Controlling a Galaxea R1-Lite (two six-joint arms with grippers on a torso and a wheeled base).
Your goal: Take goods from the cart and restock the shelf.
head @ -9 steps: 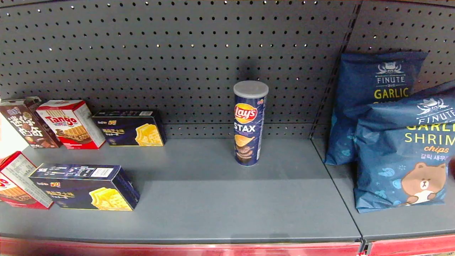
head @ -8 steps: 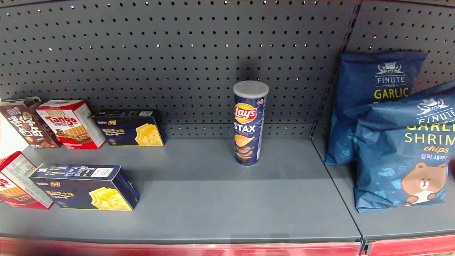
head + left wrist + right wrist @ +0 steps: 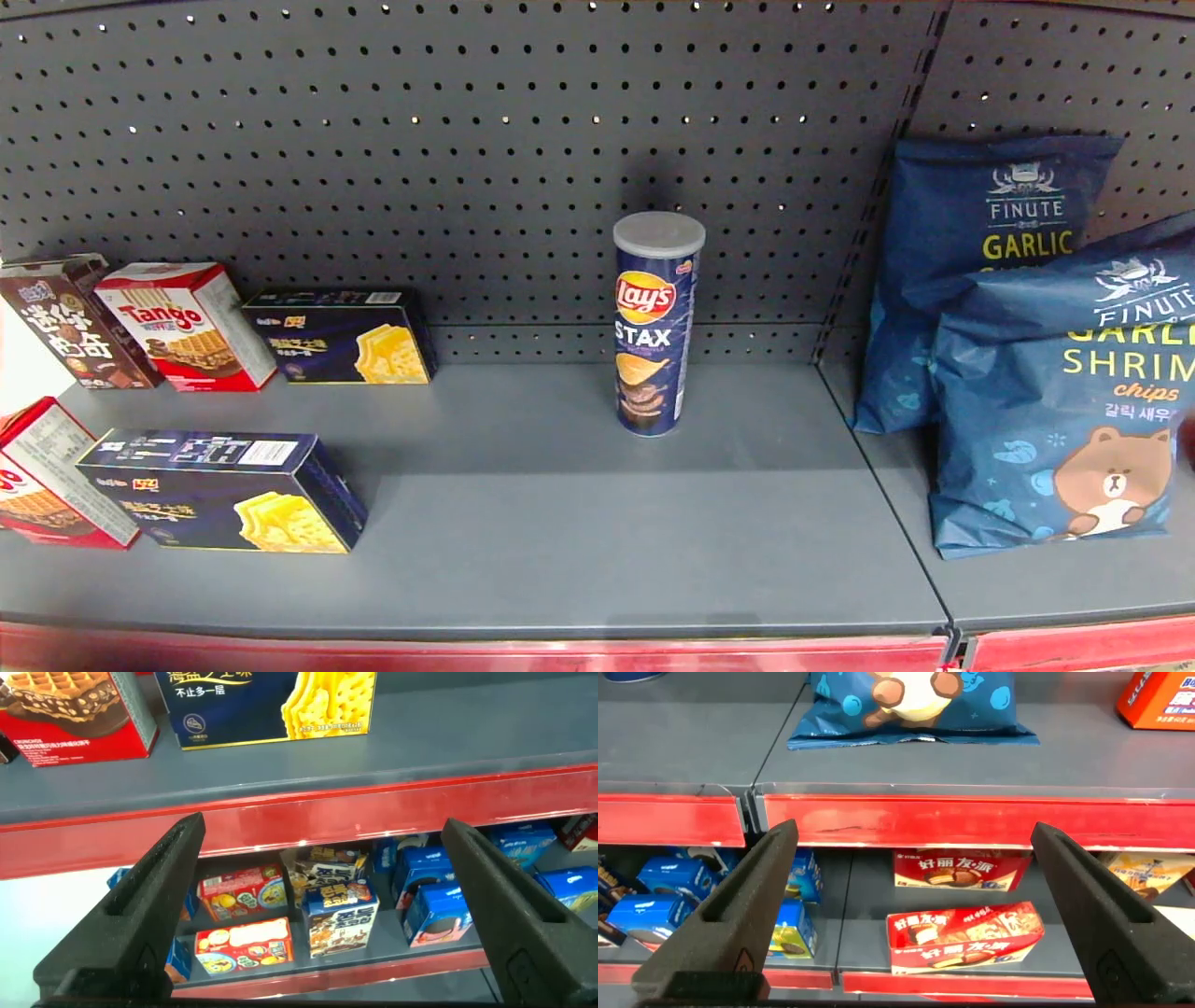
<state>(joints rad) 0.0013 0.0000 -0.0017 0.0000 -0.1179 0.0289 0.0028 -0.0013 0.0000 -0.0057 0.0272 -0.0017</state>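
Observation:
A grey shelf (image 3: pixel 560 523) holds one upright chips can (image 3: pixel 656 322) near the back at mid-width. My left gripper (image 3: pixel 322 826) is open and holds nothing. It hangs in front of the shelf's red front strip (image 3: pixel 308 817), just below a dark blue biscuit box (image 3: pixel 271 705). My right gripper (image 3: pixel 915 829) is also open and holds nothing, and faces the red strip (image 3: pixel 971 819) under a blue shrimp chips bag (image 3: pixel 910 705).
Wafer and biscuit boxes (image 3: pixel 224 490) stand in two rows at the shelf's left. Two blue chips bags (image 3: pixel 1055 411) lean at the right, past a shelf divider (image 3: pixel 878 187). The lower shelf holds several boxes (image 3: pixel 341 919) and packs (image 3: pixel 962 938). Bare shelf lies around the can.

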